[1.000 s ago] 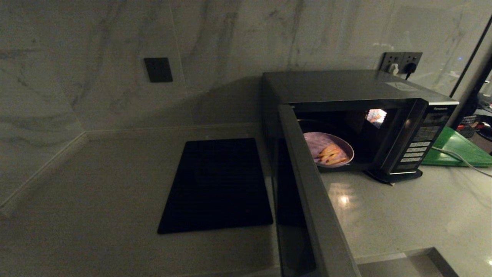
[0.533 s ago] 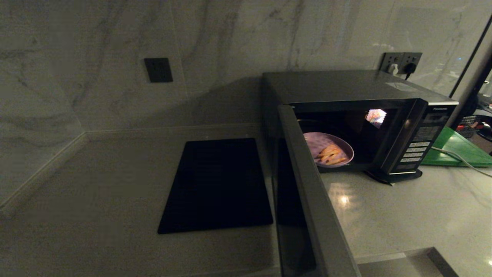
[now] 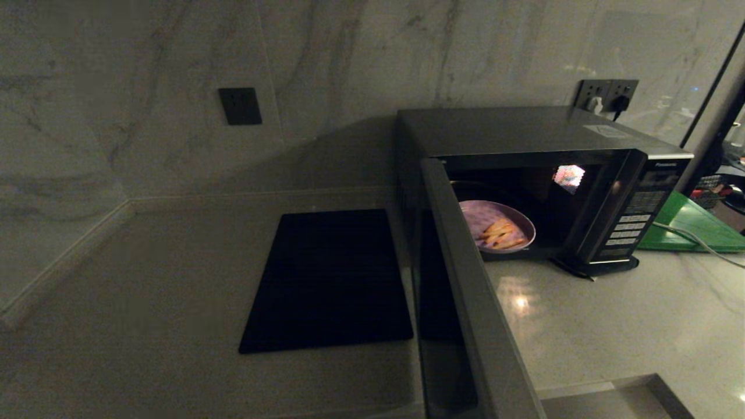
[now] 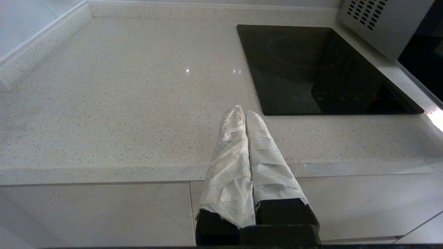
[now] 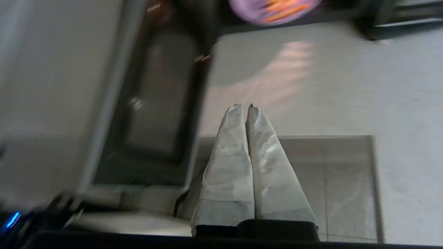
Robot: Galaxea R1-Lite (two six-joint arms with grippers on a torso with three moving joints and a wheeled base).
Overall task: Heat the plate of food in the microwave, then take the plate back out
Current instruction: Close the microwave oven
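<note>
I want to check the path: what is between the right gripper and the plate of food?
In the right wrist view, only bare countertop lies between the right gripper and the plate of food, which sits inside the open microwave.

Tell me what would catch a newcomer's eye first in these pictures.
The microwave stands with its door swung wide open, and the plate of food sits lit inside it. Left of it a flat black panel lies on the pale counter. Neither arm shows in the head view.
</note>
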